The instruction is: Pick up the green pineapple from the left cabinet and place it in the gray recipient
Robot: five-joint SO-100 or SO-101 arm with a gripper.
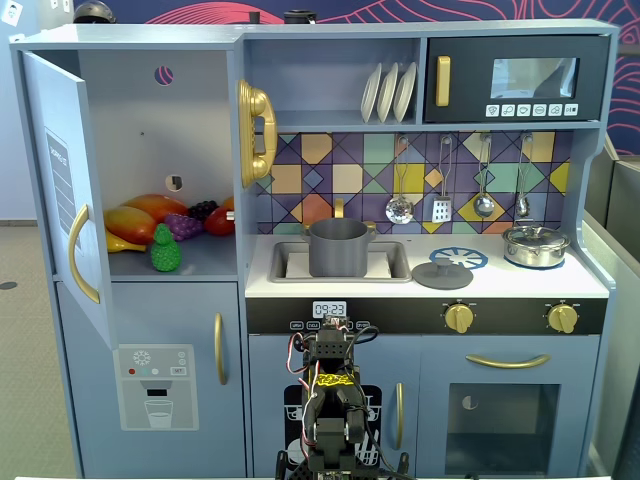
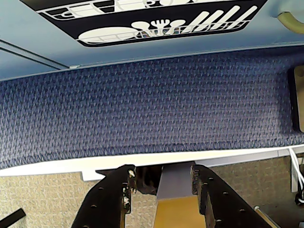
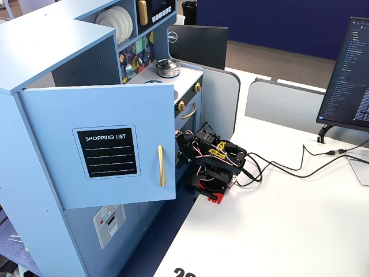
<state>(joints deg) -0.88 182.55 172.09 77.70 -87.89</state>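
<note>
Arm [image 1: 330, 400] is folded low on the bench [image 3: 288, 231], right in front of the toy kitchen's lower doors, probably a rest pose. Wrist view points down at the blue carpet strip [image 2: 152, 109] between bench edge and kitchen base, so it sees none of the task items.

Jaws [image 2: 164, 183]: parted by a moderate gap, holding nothing.

Green pineapple [image 1: 165, 252] stands upright at the near edge of the left cabinet [image 1: 150, 150] shelf, in front of the other toy fruit: mango [image 1: 130, 225], purple grapes [image 1: 183, 225]. Being nearest the opening, it looks reachable without disturbing the rest. Cabinet door [image 1: 65, 190] is swung wide open to the left, so access is clear.

Gray pot [image 1: 338, 247] sits in the sink [image 1: 400, 262], open top, well right of the pineapple. Its lid [image 1: 442, 273] lies on the counter beside it.

Nothing picked yet; the whole reach is still ahead.
</note>
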